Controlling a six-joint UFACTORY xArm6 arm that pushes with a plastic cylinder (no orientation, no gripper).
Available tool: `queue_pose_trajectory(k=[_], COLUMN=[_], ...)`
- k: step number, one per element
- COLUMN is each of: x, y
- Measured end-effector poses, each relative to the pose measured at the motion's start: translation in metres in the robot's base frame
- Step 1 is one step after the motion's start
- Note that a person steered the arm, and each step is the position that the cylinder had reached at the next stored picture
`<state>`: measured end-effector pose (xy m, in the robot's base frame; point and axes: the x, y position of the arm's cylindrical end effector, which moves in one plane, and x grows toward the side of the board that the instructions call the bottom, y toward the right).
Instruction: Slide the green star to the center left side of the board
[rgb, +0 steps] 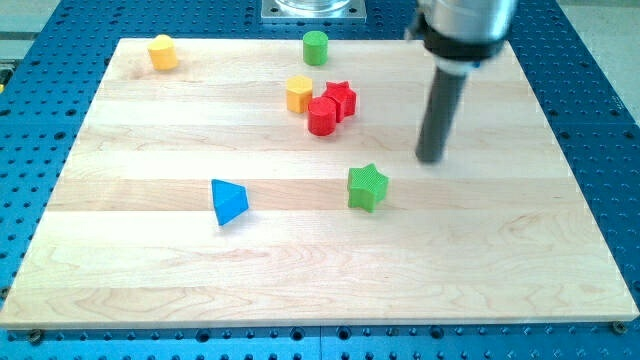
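Observation:
The green star (367, 187) lies a little right of the board's middle, on the wooden board (150, 280). My tip (431, 158) is on the board up and to the right of the star, apart from it by a short gap. The dark rod rises from the tip to the arm's grey end at the view's top.
A blue triangle (229, 201) lies left of the star. A red cylinder (322, 116), a red star (341, 99) and a yellow block (299, 93) cluster above the star. A green cylinder (316, 47) and a yellow cylinder (162, 51) sit near the top edge.

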<state>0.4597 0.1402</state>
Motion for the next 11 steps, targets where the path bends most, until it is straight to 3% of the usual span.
queue_pose_trajectory(k=[1,2,3,4,5,6,7,9,11], x=[0.023,0.011,0.037,0.06,0.031,-0.004,-0.016,-0.039,-0.076], y=[-0.045,-0.158,-0.136,-0.192,-0.25,-0.267,-0.212,-0.294,-0.308])
